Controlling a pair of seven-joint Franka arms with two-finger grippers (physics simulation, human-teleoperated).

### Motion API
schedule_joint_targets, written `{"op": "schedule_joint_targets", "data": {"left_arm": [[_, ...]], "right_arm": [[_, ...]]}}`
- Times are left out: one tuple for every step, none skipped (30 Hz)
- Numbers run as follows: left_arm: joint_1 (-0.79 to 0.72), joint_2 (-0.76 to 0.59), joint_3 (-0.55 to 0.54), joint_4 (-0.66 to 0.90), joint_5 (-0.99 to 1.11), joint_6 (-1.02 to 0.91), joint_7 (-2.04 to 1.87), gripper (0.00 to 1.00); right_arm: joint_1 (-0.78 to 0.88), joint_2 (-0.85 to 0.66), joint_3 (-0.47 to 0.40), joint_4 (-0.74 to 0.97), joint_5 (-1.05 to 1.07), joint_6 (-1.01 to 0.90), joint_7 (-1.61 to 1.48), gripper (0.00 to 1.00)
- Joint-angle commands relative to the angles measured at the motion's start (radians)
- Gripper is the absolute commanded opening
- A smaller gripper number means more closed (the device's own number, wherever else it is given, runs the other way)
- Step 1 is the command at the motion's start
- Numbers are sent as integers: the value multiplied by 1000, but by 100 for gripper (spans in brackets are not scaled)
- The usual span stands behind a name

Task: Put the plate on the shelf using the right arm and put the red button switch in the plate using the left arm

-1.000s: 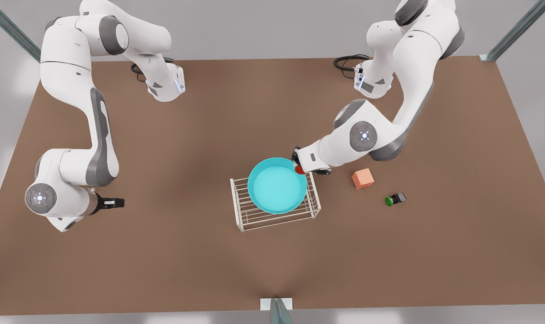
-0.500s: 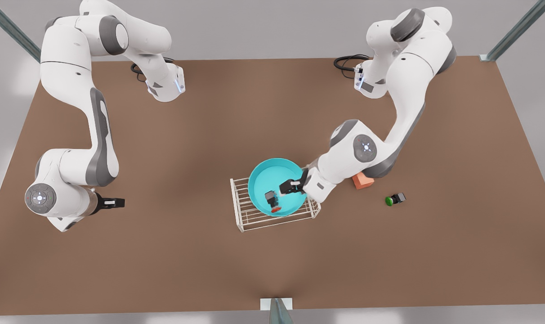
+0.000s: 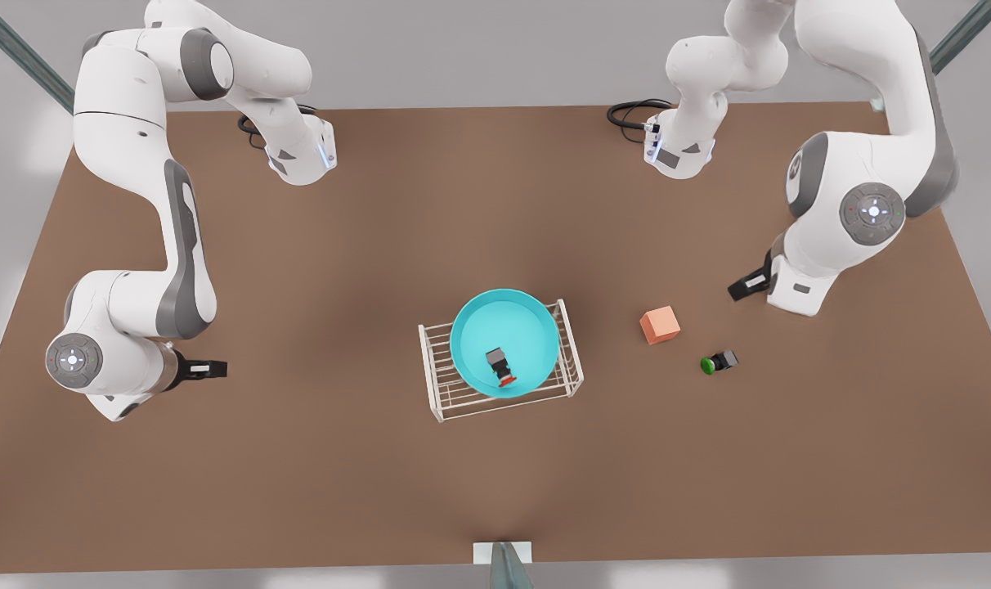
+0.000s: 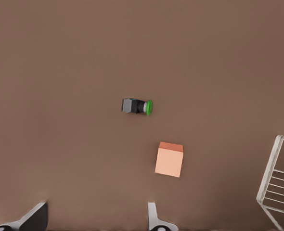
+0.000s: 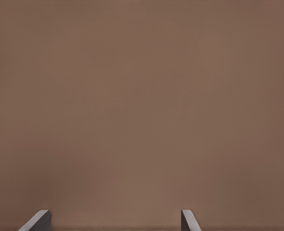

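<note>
On the front view's left, the right gripper [image 3: 217,369] waits over bare table [image 3: 316,458], fingers [image 5: 38,220] spread wide, empty. At centre, the plate [image 3: 473,327] sits atop the shelf [image 3: 450,394]; the red button switch [image 3: 499,366] lies on its side in the plate, long axis roughly toward the camera, red cap nearest. Farther right stand an orange cube [image 3: 660,324] and a green-capped switch [image 3: 718,362], apart. Beyond them the left gripper [image 3: 739,290] hangs, fingers [image 4: 154,219] parted, holding nothing.
</note>
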Motion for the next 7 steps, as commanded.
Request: {"op": "schedule_joint_targets", "data": {"left_arm": [[-24, -28, 10, -34, -74, 155, 561, 100], [-24, -16, 7, -8, -79, 155, 561, 100], [-24, -15, 3, 1, -81, 155, 561, 100], [-24, -15, 3, 1, -82, 153, 559, 100], [-24, -16, 3, 1, -85, 147, 558, 100], [-24, -15, 2, 6, -87, 133, 556, 100], [-24, -15, 2, 9, -90, 133, 556, 100]], "right_arm": [[0, -1, 0, 0, 0, 1, -1, 100], [0, 0, 0, 0, 2, 4, 1, 100], [0, 0, 0, 2, 2, 4, 1, 100], [0, 0, 0, 0, 2, 4, 1, 100], [0, 0, 0, 0, 2, 4, 1, 100], [0, 0, 0, 0, 2, 4, 1, 100], [2, 0, 2, 0, 2, 4, 1, 100]]}}
